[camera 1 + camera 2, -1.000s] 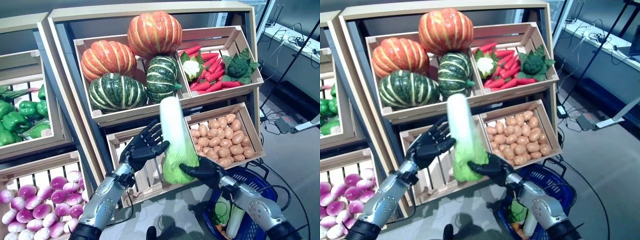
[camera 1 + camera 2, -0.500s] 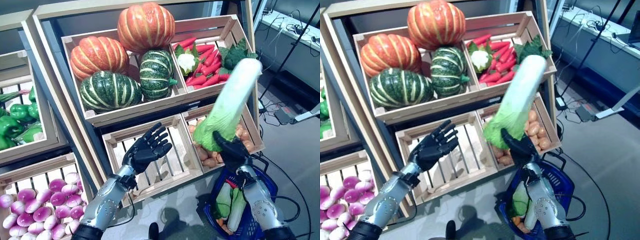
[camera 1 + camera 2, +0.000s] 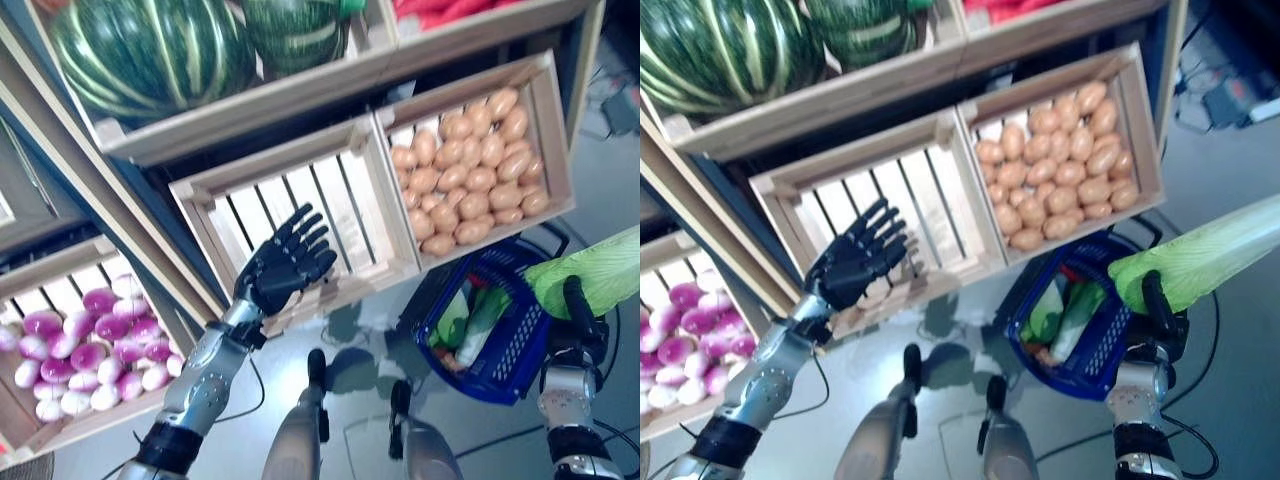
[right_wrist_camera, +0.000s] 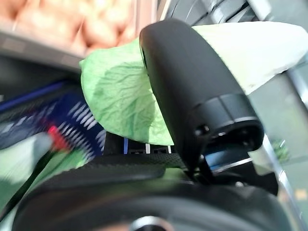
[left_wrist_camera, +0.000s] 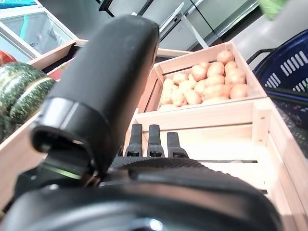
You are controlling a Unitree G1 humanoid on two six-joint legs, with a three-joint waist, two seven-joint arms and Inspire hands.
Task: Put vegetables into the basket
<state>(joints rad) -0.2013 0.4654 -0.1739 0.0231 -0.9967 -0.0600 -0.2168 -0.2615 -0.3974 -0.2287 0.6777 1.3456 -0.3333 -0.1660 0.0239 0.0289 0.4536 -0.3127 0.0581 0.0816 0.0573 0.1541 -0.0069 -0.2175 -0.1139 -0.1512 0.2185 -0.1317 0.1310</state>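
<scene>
My right hand is shut on a long napa cabbage, green at its leafy end and white toward the stalk; its thumb wraps over the leaves in the right wrist view. The cabbage lies nearly level, just right of and above the blue basket on the floor. The basket holds green and white vegetables. My left hand is open with fingers spread, held in front of the slatted wooden crate, holding nothing.
A crate of potatoes sits right of the slatted crate, above the basket. Striped green pumpkins fill the shelf above. Purple onions lie in a crate at lower left.
The camera has tilted down. My right hand has swung the cabbage from upright before the potato crate to nearly level, lower and right of the basket. The left hand stays open.
</scene>
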